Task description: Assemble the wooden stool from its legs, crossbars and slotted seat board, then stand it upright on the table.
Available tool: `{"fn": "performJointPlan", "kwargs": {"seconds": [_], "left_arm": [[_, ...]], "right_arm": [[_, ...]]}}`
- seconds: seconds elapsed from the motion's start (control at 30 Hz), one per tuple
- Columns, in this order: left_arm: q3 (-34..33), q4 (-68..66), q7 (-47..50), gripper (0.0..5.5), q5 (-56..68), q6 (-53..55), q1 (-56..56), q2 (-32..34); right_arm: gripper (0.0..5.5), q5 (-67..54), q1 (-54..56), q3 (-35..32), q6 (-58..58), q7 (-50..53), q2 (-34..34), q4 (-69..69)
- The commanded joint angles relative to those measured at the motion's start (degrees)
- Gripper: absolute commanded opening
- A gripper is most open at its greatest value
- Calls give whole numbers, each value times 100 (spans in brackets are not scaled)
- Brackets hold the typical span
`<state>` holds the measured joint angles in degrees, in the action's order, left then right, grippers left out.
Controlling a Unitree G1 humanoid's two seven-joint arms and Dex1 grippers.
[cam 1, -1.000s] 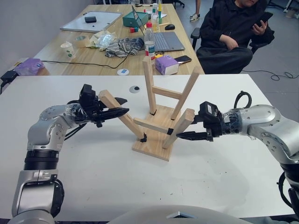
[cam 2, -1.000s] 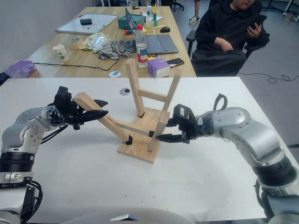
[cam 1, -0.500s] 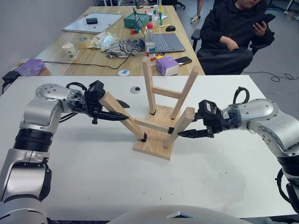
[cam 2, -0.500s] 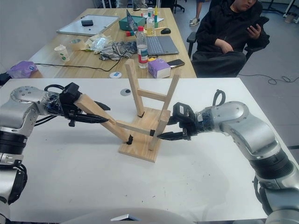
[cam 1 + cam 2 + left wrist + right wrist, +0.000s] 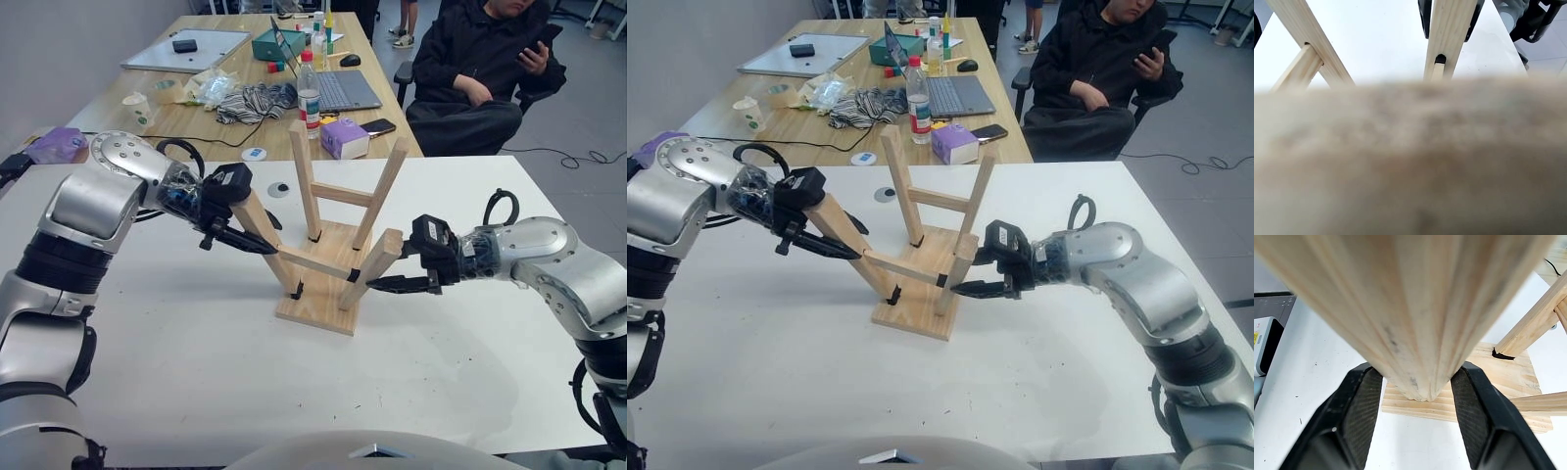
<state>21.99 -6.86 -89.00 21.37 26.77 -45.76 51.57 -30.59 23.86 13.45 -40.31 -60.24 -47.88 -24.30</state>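
Observation:
The stool lies upside down on the white table, its slotted seat board (image 5: 318, 308) flat and its legs pointing up. My left gripper (image 5: 243, 237) is shut on the near-left leg (image 5: 260, 233), which leans outward to the left. My right gripper (image 5: 388, 284) is shut on the near-right leg (image 5: 378, 260); in the right wrist view both pads (image 5: 1364, 406) press that leg (image 5: 1415, 308). A crossbar (image 5: 318, 262) joins the two held legs. Behind them the two far legs (image 5: 305, 181) stand with another crossbar (image 5: 343, 194) between them. The held leg (image 5: 1410, 156) is blurred close to the left wrist camera.
A wooden table behind carries a laptop (image 5: 333, 83), a bottle (image 5: 308, 83), a purple box (image 5: 345, 137) and clothes. A person sits at the back right. A small white disc (image 5: 255, 154) lies on the wooden table and a round grommet (image 5: 282, 189) on the white table. Bare tabletop spreads in front.
My left arm has lifted its elbow and swung right, and the near-left leg now stands steeper, closer to the seat board. The right gripper has kept its hold in about the same place.

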Motion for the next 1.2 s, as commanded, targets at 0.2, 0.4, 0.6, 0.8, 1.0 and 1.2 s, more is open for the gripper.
{"fn": "performJointPlan", "kwargs": {"seconds": [0.2, 0.4, 0.6, 0.8, 1.0, 1.2], "left_arm": [[2648, -2, -348, 203, -1506, -196, 87, -405], [3640, -54, -254, 203, -1630, 271, -69, -1319], [3380, -94, 1639, 203, -1170, 1156, 932, -2622], [3026, 85, 2721, 203, -1016, 1446, 1656, -2867], [2435, -148, 3595, 203, -875, 1745, 2086, -3368], [1779, -55, 3630, 204, -570, 1710, 2377, -3501]], "right_arm": [[212, -50, -110, 404, -225, -13, 321, -298], [212, -89, -84, 514, -370, 165, 599, -482], [209, -108, 162, 658, -785, 574, 1083, -725], [205, -185, 459, 651, -1209, 728, 1256, -895], [205, -249, 760, 709, -1483, 893, 1630, -852], [264, -558, 808, -39, -1786, 1546, 2366, -485]]}}
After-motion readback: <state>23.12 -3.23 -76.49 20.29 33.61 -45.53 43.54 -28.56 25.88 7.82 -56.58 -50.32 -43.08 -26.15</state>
